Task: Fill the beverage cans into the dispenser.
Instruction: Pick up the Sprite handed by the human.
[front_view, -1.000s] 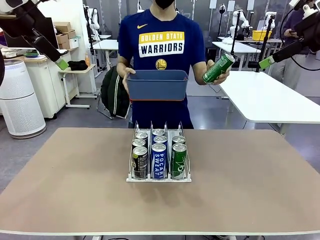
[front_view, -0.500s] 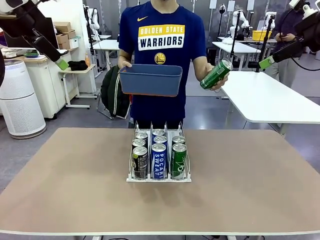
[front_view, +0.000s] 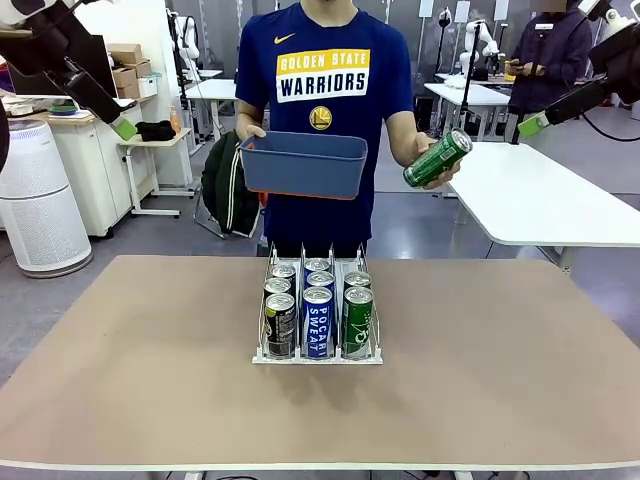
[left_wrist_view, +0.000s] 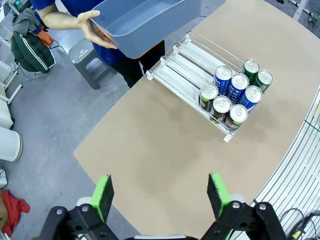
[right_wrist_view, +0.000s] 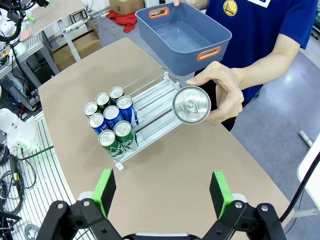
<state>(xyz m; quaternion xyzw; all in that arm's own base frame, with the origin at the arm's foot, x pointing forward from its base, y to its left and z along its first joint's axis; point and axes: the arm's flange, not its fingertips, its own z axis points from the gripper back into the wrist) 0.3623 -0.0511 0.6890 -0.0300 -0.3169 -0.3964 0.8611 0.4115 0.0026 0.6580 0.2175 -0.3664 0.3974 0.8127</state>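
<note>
Person with bin and green can behind a rack of eight cans; both grippers raised, jaws apart.

The table (front_view: 130, 370) carries the white wire rack (front_view: 318, 312) near its middle, the landmark here. Behind the rack, past the far edge, stands a person (front_view: 325, 90) holding a blue-grey bin (front_view: 303, 165) above the rack's far end in one hand (left_wrist_view: 92, 30), and a tilted green can (front_view: 437, 159) in the other hand (right_wrist_view: 220, 95), up and to the right of the rack. Eight cans (front_view: 318, 305) fill the rack's near end: three dark in the left lane, three blue-and-white in the middle, two green on the right. The left gripper (left_wrist_view: 159, 192) hangs high, well left of the rack, empty, jaws wide apart. The right gripper (right_wrist_view: 162, 190) hangs high to the right, likewise wide apart and empty.
</note>
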